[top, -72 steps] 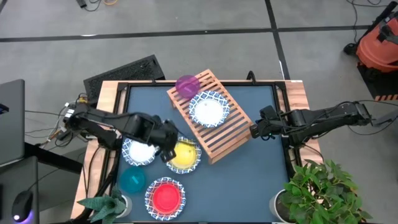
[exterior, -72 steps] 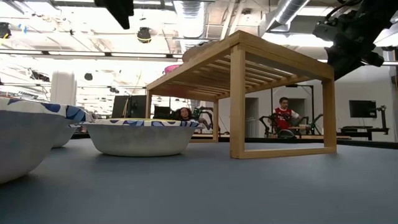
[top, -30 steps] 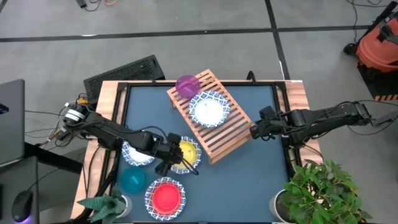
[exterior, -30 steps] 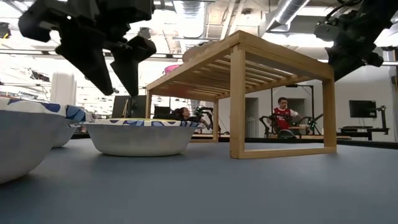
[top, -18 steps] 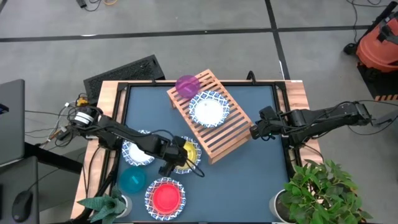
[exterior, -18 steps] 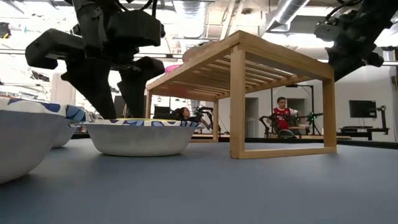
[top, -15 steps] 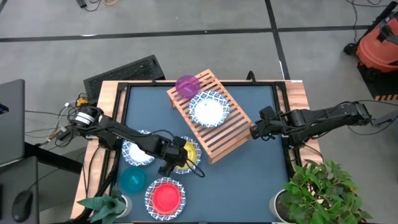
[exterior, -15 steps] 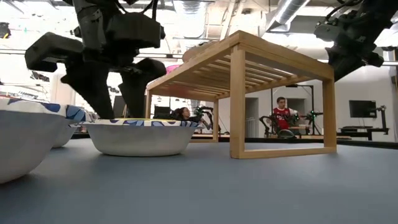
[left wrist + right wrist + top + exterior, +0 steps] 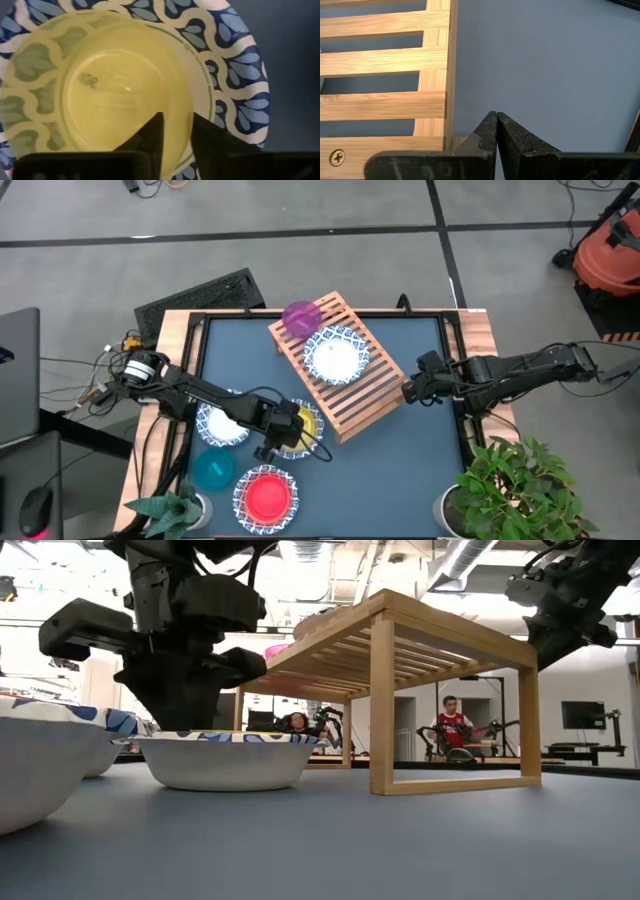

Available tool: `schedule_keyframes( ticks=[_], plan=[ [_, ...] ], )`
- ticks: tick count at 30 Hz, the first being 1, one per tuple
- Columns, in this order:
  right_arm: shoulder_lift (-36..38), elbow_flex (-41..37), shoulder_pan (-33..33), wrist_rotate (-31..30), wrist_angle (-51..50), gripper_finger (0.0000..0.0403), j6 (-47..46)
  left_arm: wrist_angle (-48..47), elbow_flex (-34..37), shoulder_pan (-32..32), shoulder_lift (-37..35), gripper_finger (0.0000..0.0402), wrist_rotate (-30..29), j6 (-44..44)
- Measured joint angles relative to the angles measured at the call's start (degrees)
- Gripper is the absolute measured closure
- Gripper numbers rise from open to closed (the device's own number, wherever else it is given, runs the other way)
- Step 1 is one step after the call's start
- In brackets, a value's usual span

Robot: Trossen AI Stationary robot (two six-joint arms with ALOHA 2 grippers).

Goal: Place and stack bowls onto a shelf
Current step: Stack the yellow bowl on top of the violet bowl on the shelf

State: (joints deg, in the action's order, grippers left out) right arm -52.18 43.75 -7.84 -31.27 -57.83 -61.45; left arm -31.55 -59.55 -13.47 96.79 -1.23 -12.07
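Observation:
The yellow bowl [image 9: 304, 426] sits upright inside a white dish with a blue patterned rim [image 9: 235, 75] on the blue tabletop, left of the shelf [image 9: 365, 395]. My left gripper [image 9: 285, 432] reaches down into this bowl and is shut on it. On the shelf's slats stand a purple bowl [image 9: 300, 316] and a patterned dish [image 9: 335, 355]. My right gripper [image 9: 496, 131] hangs shut above the table's right edge, beside the shelf's corner, touching nothing. My left gripper has the yellow bowl's wall at the rim [image 9: 179, 119] between its two fingers, one finger [image 9: 150, 137] inside the bowl and the other [image 9: 210, 142] outside it, over the dish. The fingers come steeply from above, slanting from the table's left. The bowl rests upright in the dish.
A bare patterned dish [image 9: 222, 425] lies left of my left gripper. Near the front edge are a teal bowl [image 9: 212, 470] and a red bowl [image 9: 266, 496] in another patterned dish. Plants stand at both front corners. Bare tabletop lies right of the shelf.
My left gripper has come down into the yellow bowl with its fingers apart, then shut on the bowl's wall. The bowl and its dish have stayed in place.

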Motion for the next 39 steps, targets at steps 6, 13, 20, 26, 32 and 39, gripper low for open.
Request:
schedule_keyframes(
  ticks=[6,13,20,26,32,39],
  plan=[
    [0.00,0.00,0.00,-0.01,-0.02,0.0367,0.00,0.02,0.00,0.02,0.00,0.0397,-0.09,-0.80],
    [0.00,0.00,0.00,-0.02,0.00,0.0367,0.00,-1.42,0.00,0.00,-0.84,0.0401,-0.09,2.51],
    [0.00,0.00,0.00,-0.02,-0.02,0.0367,0.02,-5.74,-2.98,0.01,-4.59,0.0401,-0.21,6.15],
    [0.00,0.00,0.00,-0.11,-0.02,0.0367,0.07,-13.55,-9.63,-0.04,-8.18,0.0401,1.35,11.52],
    [0.00,0.00,0.15,-0.31,-0.02,0.0367,0.44,-29.96,-20.66,-0.30,-9.20,0.0401,2.95,13.00],
    [0.00,0.00,0.13,-0.42,0.00,0.0367,0.44,-42.12,-33.79,1.09,-9.22,0.0401,-3.36,14.55]
  ],
)
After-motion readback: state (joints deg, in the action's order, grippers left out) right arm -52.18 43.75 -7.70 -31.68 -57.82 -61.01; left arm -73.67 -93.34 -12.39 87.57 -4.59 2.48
